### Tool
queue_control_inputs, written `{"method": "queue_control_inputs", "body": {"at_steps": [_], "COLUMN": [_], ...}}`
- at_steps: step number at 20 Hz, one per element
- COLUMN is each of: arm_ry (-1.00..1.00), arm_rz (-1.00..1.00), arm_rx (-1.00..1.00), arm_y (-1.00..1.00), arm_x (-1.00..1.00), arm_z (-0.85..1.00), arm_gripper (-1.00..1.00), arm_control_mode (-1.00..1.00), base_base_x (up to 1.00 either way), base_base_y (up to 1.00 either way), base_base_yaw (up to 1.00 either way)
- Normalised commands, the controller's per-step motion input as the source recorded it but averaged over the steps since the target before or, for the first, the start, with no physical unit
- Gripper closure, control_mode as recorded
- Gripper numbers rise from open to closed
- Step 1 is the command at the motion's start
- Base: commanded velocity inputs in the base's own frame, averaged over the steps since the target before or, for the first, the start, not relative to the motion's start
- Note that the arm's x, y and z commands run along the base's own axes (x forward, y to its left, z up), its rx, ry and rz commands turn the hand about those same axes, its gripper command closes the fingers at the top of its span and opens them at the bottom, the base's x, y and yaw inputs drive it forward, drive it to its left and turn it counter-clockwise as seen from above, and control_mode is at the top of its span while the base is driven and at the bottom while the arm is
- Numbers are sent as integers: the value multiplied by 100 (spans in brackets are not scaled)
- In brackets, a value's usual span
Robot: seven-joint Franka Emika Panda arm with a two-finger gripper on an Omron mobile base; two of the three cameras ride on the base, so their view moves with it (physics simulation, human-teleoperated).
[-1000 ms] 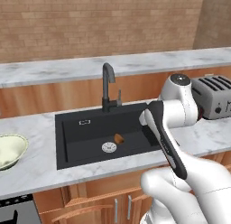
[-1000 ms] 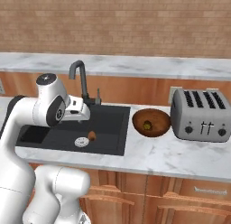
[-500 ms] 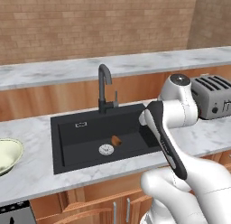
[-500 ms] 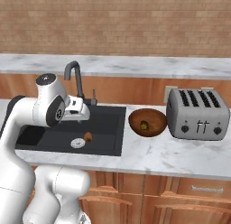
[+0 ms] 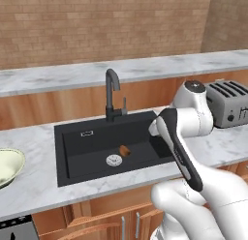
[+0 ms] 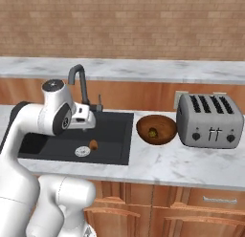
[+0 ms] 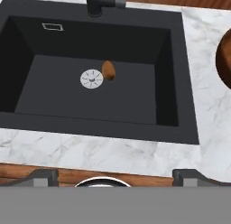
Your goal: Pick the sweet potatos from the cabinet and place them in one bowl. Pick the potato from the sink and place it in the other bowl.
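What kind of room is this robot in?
It looks like a kitchen. There is a black sink with a curved faucet set in a marble counter, a silver toaster beside a wooden bowl, and wooden cupboards underneath.

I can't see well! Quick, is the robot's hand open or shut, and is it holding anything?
Gripper: open, holding nothing. The potato lies in the sink.

A silver four-slot toaster (image 6: 209, 120) stands on the marble counter (image 6: 191, 166) below a brick wall (image 6: 124, 26)
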Motion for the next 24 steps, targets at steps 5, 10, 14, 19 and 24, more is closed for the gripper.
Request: {"method": "queue_control_inputs", "body": {"at_steps": [5,10,14,19,24], "arm_ry": [2,3,0,0,0], "arm_rz": [30,24,-2,-3,0], "arm_rx": [12,4,-2,-5,-1], "arm_y": [0,6,37,37,3], "arm_x": [24,30,28,57,28], "arm_z": [-30,-14,-1,-33,-54], "arm_gripper": [-100,-100,-100,-100,-100], "arm_control_mode": [-100,-100,-100,-100,-100], "base_base_x": [0,0,0,0,0], "base_base_y": [0,0,0,0,0], "base_base_yaw": [0,0,0,0,0]}}
